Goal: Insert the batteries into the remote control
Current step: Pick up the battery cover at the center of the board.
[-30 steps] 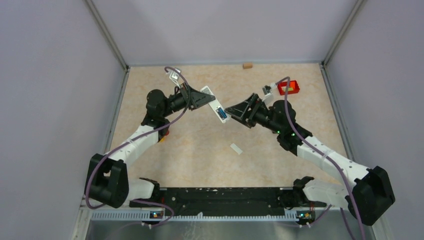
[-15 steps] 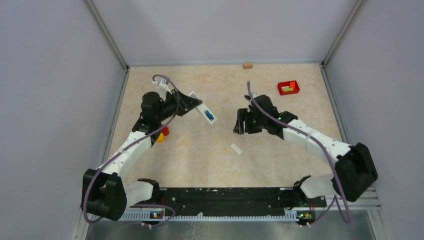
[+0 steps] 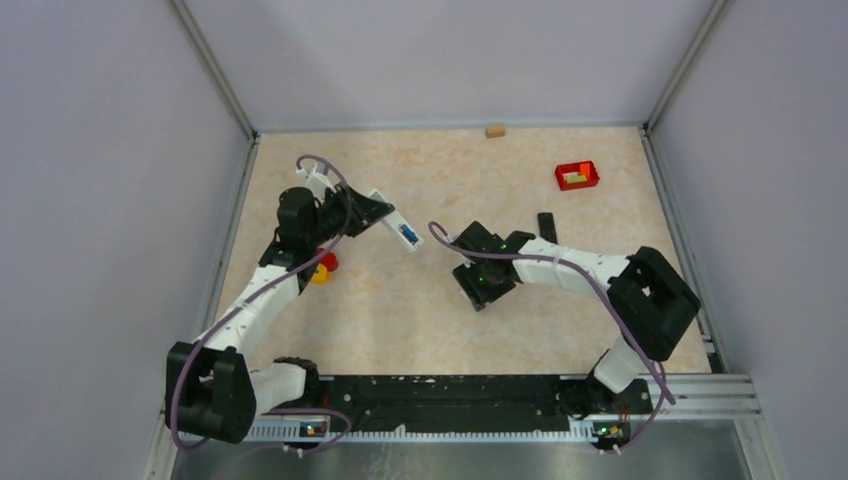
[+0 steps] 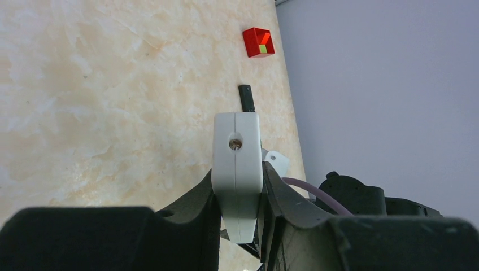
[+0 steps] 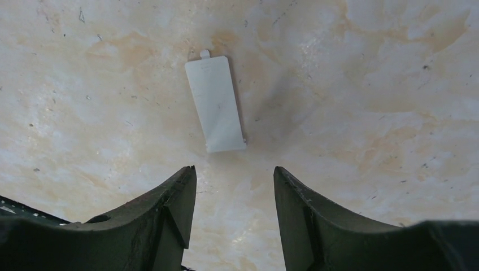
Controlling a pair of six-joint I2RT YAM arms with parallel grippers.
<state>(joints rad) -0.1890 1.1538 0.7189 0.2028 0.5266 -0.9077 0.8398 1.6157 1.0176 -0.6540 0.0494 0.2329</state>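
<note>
My left gripper point(image 3: 372, 213) is shut on the white remote control point(image 3: 397, 226), held off the table with its end pointing right. A small blue battery point(image 3: 408, 233) shows in the remote's open compartment. In the left wrist view the remote point(image 4: 236, 158) is pinched between both fingers of the left gripper point(image 4: 238, 189). A flat black bar lies on the table beyond the right arm and shows past the remote as a long black object. My right gripper point(image 5: 234, 176) is open, pointing down just short of the flat white cover plate point(image 5: 216, 104). From above, the right gripper point(image 3: 478, 288) hides that plate.
A red box point(image 3: 577, 176) with small pieces stands at the back right. A small wooden block point(image 3: 494, 131) lies by the back wall. Red point(image 3: 328, 262) and yellow point(image 3: 318, 276) pieces sit under the left arm. Grey walls close in three sides.
The right arm swung away from the remote and came down over the cover plate, its jaws narrowing. The left arm drew the remote back to the left. The flat black bar is now uncovered.
</note>
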